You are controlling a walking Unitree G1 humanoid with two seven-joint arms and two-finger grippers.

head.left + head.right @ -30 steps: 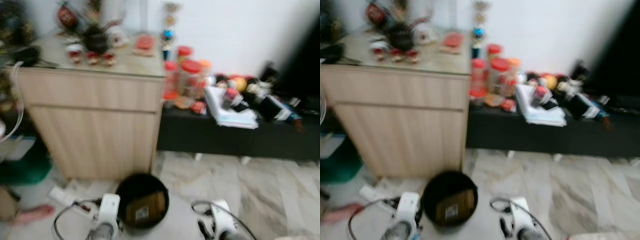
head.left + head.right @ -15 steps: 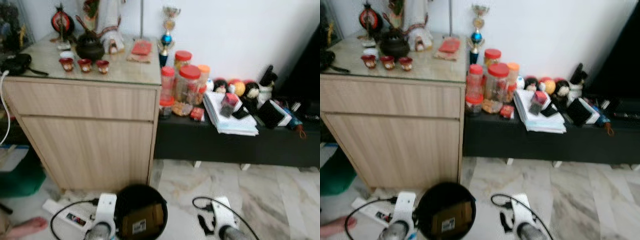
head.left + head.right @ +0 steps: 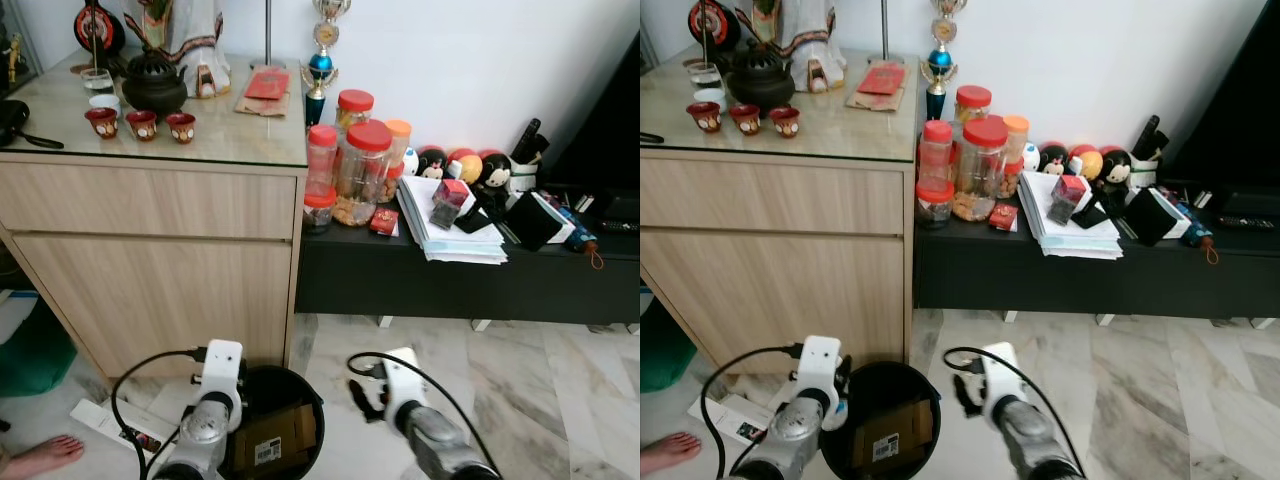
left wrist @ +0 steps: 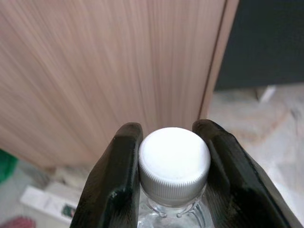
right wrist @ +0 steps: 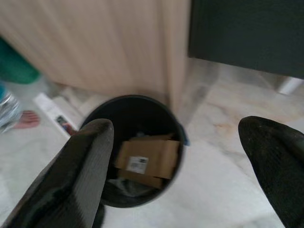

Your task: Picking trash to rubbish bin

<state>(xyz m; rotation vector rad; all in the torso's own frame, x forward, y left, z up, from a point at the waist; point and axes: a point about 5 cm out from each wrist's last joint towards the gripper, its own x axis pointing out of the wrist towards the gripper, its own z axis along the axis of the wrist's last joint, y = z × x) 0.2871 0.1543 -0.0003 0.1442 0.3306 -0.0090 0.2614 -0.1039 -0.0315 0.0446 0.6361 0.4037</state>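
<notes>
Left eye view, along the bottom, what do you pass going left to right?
A person's bare foot → white box → left arm → black bin → right arm.

Black bin (image 5: 135,156), brown cardboard (image 5: 147,159) inside, seemingly white-labelled.

No text can be read; the white label (image 5: 138,165) on the cardboard box (image 5: 147,159) is too blurred.
</notes>
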